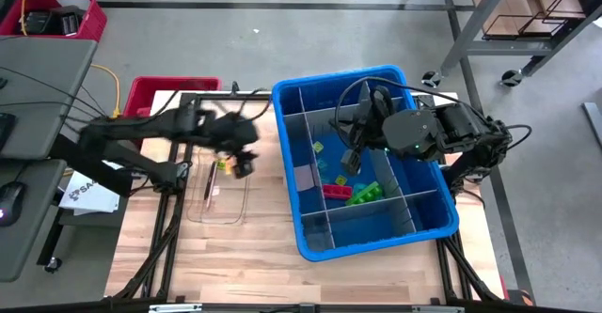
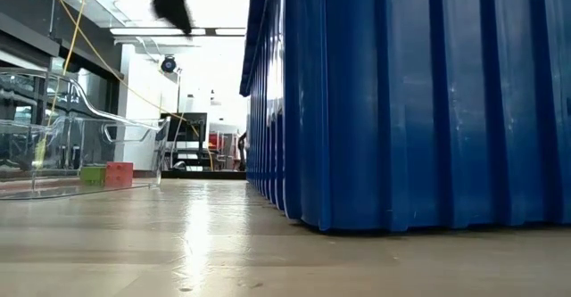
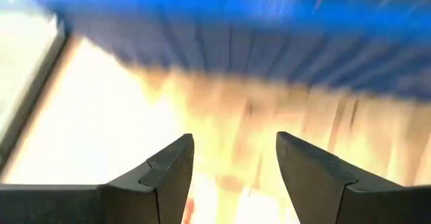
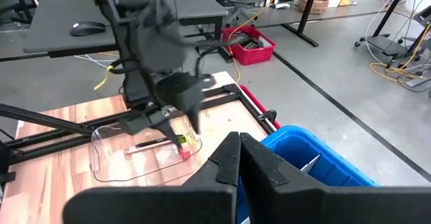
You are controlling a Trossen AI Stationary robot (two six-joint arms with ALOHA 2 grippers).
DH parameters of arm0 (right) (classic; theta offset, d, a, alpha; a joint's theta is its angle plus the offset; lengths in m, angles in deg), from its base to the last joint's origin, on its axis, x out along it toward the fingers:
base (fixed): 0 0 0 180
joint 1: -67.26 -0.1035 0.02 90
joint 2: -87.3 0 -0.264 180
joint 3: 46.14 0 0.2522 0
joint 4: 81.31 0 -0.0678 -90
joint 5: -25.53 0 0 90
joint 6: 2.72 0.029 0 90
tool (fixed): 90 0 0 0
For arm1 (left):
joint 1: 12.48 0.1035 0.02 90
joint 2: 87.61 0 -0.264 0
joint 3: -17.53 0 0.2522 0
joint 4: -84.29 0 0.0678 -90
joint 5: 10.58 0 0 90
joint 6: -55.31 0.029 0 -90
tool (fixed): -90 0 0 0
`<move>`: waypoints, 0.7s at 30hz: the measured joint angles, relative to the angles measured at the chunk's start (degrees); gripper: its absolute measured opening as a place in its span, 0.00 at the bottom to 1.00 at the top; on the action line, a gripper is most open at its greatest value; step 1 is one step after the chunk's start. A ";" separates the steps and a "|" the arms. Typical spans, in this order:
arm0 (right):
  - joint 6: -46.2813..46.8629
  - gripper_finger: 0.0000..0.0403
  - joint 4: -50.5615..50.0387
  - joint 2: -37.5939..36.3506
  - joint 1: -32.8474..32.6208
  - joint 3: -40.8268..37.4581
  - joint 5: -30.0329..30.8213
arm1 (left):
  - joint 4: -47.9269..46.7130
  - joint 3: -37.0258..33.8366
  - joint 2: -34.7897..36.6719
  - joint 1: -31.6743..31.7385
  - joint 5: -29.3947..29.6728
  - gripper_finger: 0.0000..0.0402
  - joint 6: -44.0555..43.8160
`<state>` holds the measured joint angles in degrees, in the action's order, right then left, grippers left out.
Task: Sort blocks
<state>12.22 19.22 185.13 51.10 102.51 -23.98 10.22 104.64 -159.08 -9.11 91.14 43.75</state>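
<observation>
Clear plastic tray (image 1: 218,193) on wooden worktop (image 1: 263,266), beside ribbed blue bin (image 1: 428,224) with thin grey dividers (image 1: 388,177). Blocks (image 1: 350,189), small cubes, mixed colours, lie in bin compartments; green and red ones (image 2: 107,174) in tray. Left gripper (image 3: 234,158) above tray edge, fingers apart, empty. Right gripper (image 4: 238,158) over bin, fingers pressed together, empty

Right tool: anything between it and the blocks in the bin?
Nothing visible. The right tool, shut, hangs over the bin's middle compartment, with the blocks in the open below. The grey dividers stand beside them, not over them.
</observation>
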 joint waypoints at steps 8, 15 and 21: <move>0.00 0.00 -0.03 0.01 0.07 0.00 0.02 | -1.50 -22.76 14.96 -2.61 -2.70 0.52 8.41; 1.41 0.00 -0.01 0.01 0.05 0.00 0.95 | -3.26 -29.57 12.51 -2.54 -2.15 0.52 9.17; 1.53 0.00 0.39 0.01 0.07 0.00 1.71 | -2.72 -29.32 4.15 0.18 -2.15 0.52 9.22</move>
<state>13.75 19.61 185.14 51.16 102.51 -22.27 7.50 75.33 -154.93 -8.93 88.98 52.96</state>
